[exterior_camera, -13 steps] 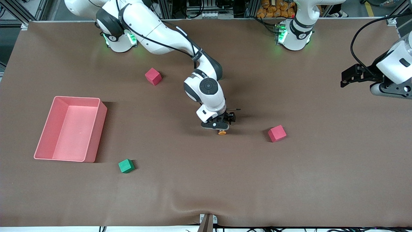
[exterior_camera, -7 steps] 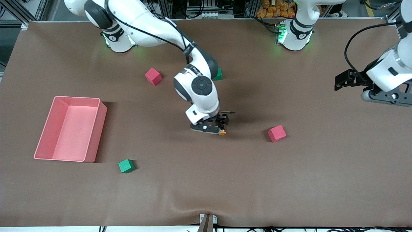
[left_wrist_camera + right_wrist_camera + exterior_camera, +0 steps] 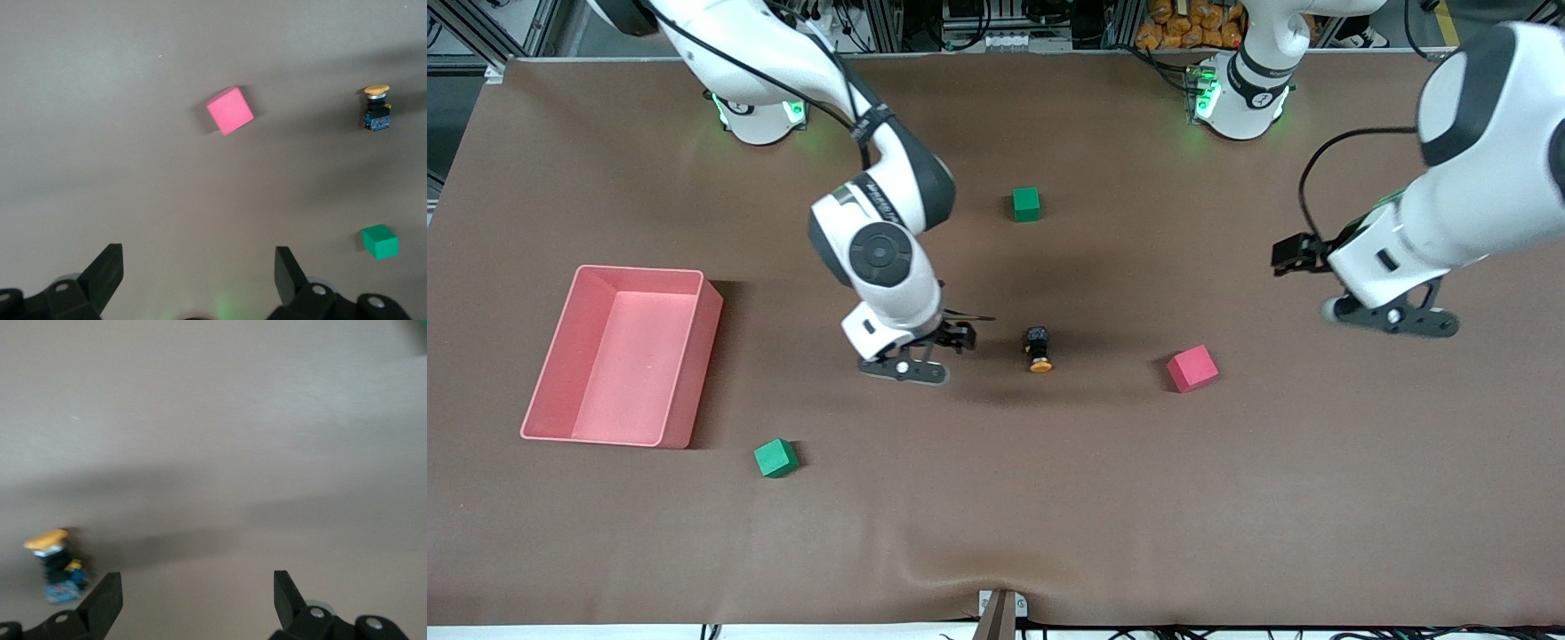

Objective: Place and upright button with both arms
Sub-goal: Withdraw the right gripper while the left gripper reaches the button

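**Button lies loose on the desk between two empty pincers**

The button (image 3: 1038, 348) lies on its side on the brown desk (image 3: 996, 498), near the middle, its orange cap pointing toward the front camera and its black body away from it. Nothing touches it.

The right pincer (image 3: 925, 356) hangs well above the desk beside the button, toward the right arm's end, with its fingers (image 3: 107, 597) spread wide and nothing between them. The right wrist view shows the button off to one side of the open fingers, not between them.

The left pincer (image 3: 1392, 318) hovers over the left arm's end of the desk, well apart from the button, also spread wide and empty. Its wrist view takes in a red cube (image 3: 230, 110), the button and a green cube (image 3: 380, 241).

The red cube sits beside the button toward the left arm's end. A second green cube (image 3: 775, 458) lies nearer the camera, near a pink bin (image 3: 685, 391) at the right arm's end.
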`<action>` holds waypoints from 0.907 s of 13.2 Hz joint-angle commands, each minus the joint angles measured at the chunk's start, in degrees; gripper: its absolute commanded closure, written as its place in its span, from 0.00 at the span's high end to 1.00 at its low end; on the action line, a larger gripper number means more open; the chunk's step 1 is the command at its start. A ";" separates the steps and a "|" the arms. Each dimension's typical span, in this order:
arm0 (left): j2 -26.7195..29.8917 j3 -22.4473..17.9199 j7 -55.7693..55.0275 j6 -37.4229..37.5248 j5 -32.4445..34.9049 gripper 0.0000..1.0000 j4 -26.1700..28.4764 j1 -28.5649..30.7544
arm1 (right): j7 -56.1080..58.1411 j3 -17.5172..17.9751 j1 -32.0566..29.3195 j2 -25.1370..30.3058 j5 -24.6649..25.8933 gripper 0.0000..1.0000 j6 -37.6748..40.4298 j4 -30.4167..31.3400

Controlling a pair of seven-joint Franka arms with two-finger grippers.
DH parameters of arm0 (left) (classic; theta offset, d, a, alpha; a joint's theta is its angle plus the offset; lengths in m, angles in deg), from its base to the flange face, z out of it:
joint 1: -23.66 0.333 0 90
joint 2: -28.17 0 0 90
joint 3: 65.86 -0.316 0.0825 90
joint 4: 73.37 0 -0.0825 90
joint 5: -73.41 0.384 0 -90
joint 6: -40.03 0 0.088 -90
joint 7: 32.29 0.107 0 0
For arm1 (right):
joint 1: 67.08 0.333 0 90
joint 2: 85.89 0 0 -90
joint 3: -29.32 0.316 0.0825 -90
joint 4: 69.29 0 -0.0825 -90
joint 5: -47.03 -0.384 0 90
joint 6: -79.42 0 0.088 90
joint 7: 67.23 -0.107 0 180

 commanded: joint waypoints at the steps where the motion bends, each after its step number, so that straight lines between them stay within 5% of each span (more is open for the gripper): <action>1: -5.87 -0.22 -4.09 0.71 -0.89 1.00 -6.01 -2.59 | 6.65 0.84 -3.90 9.56 -0.95 1.00 -1.16 14.00; 7: -15.54 0.04 -13.24 -2.35 -1.06 1.00 -11.48 -8.92 | 20.19 0.84 -12.08 18.18 -0.95 1.00 -0.45 25.09; 12: -21.53 -0.05 -15.79 -7.90 -9.76 1.00 -11.56 -10.68 | 28.43 0.84 -18.13 25.56 -0.95 1.00 -0.45 33.53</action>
